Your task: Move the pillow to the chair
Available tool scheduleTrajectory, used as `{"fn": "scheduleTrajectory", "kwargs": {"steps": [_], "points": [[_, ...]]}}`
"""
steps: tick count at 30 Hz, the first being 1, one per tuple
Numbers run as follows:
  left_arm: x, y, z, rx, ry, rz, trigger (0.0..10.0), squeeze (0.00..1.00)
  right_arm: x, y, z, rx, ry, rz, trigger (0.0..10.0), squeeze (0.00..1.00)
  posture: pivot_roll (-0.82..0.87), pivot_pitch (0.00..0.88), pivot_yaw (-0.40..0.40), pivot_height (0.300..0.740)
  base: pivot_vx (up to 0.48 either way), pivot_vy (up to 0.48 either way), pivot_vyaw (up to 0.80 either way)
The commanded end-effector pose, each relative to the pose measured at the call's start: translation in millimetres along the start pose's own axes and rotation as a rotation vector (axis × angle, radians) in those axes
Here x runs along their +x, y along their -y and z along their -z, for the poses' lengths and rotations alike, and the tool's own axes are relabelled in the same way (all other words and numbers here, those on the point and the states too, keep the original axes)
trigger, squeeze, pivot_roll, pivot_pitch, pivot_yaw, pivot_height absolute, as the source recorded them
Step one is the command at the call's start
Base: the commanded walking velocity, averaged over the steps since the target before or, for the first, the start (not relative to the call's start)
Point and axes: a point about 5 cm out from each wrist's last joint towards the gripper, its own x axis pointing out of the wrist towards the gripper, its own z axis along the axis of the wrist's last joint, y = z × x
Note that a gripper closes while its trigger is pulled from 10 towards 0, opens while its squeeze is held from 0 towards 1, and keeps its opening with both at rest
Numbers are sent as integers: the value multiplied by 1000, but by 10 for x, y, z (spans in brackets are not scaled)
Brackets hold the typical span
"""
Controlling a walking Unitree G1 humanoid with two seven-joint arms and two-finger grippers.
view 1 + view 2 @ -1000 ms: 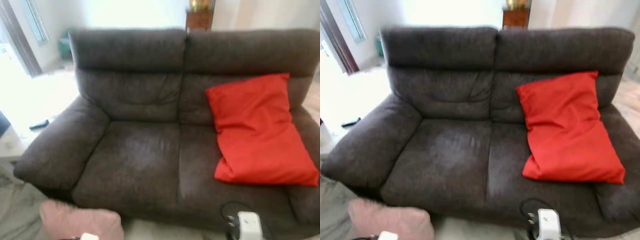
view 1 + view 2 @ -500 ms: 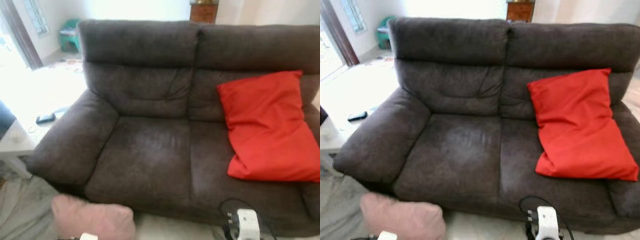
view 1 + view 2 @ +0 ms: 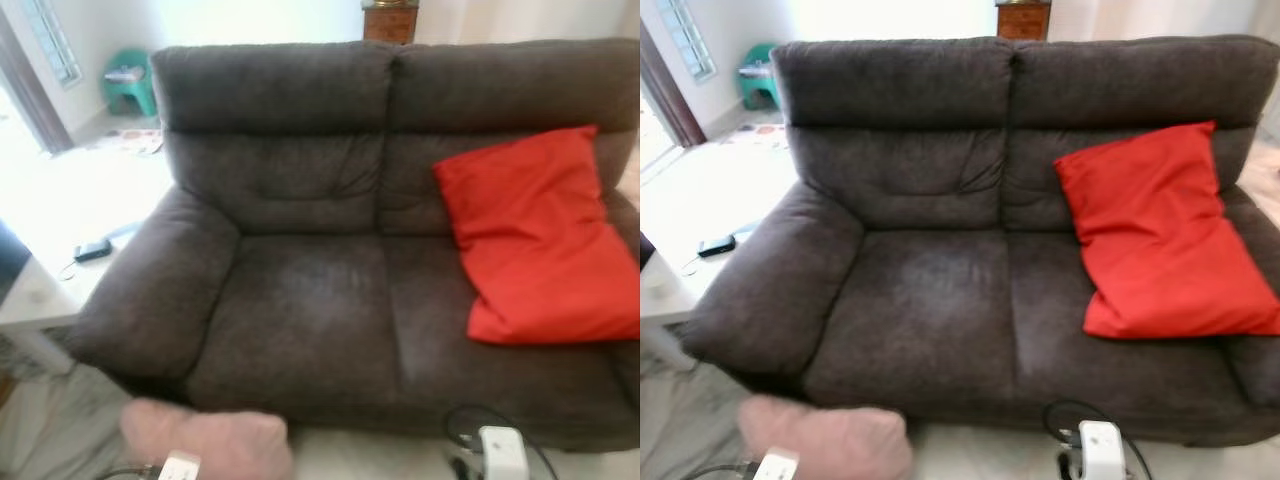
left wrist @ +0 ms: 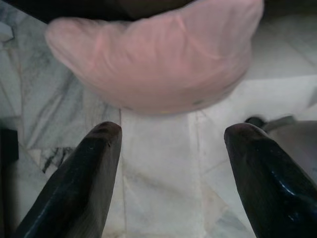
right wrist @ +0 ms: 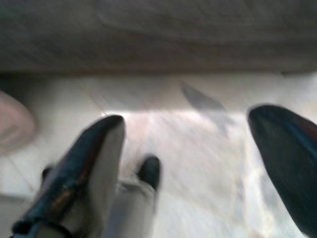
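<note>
A red pillow [image 3: 540, 240] leans against the backrest on the right seat of a dark grey two-seat sofa [image 3: 300, 300]. A pink pillow [image 3: 210, 445] lies on the marble floor before the sofa's left front corner. In the left wrist view my left gripper [image 4: 173, 134] hangs open just short of the pink pillow [image 4: 158, 54], with nothing between its fingers. My right gripper [image 5: 190, 119] is open over the floor in front of the sofa base, its white wrist [image 3: 503, 450] low at the right.
A white side table [image 3: 50, 290] with a black phone [image 3: 92, 250] stands left of the sofa arm. A small green chair [image 3: 130, 80] sits at the back left, and a wooden cabinet [image 3: 390, 20] stands behind the sofa. Pale marble floor [image 4: 163, 188] lies underfoot.
The camera has shifted, bringing the green chair into sight and sliding the sofa a little to the right. Both pillows stay where they were, and both grippers stay low and open.
</note>
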Motion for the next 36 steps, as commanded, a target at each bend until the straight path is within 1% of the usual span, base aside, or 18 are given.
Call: {"fn": "scheduleTrajectory", "kwargs": {"steps": [1, 3, 8, 10, 14, 18, 21, 27, 30, 32, 36], "points": [[-29, -58, 89, 11, -31, -9, 10000, 0, 17, -96, -59, 9, 27, -22, 10000, 0, 10, 0, 56, 740, 0, 322, 475], [-29, -41, 88, 11, -27, -7, 10000, 0, 18, -89, -71, 39, 35, -23, 10000, 0, 12, 0, 54, 740, 0, 317, 0], [-34, -23, 96, 9, -26, -5, 10000, 0, 22, -76, -91, 22, 39, -19, 10000, 0, 14, 0, 51, 740, 0, 322, 0], [-34, -17, 94, 7, -22, -5, 10000, 0, 24, -78, -106, 39, 48, -23, 10000, 0, 14, 3, 49, 740, 0, 319, 0], [-32, -8, 86, 4, -17, -5, 10000, 0, 27, -75, -125, 13, 54, -21, 10000, 0, 15, 7, 48, 740, 0, 321, 0], [-31, 12, 79, 3, -12, -1, 10000, 0, 29, -74, -141, 8, 64, -21, 10000, 0, 14, 11, 47, 740, 0, 322, 641], [-32, 25, 79, 0, -10, 0, 10000, 0, 28, -64, -142, 28, 66, -13, 10000, 0, 16, 12, 46, 740, 0, 321, 467], [-36, 28, 85, -5, -8, -1, 10000, 0, 28, -35, -147, 50, 70, 8, 10000, 0, 18, 20, 45, 740, 0, 321, 0], [-38, 23, 86, -7, -6, -2, 10000, 0, 29, -46, -150, 49, 70, -7, 10000, 0, 18, 20, 45, 740, 0, 316, 0], [-38, 20, 85, -5, -5, -3, 10000, 0, 28, -44, -152, 73, 77, -1, 10000, 0, 18, 20, 45, 740, 0, 321, 0], [-33, 14, 69, -5, 1, -3, 10000, 0, 28, -46, -151, 77, 76, 2, 10000, 0, 22, 25, 46, 740, 0, 322, 0]]}}
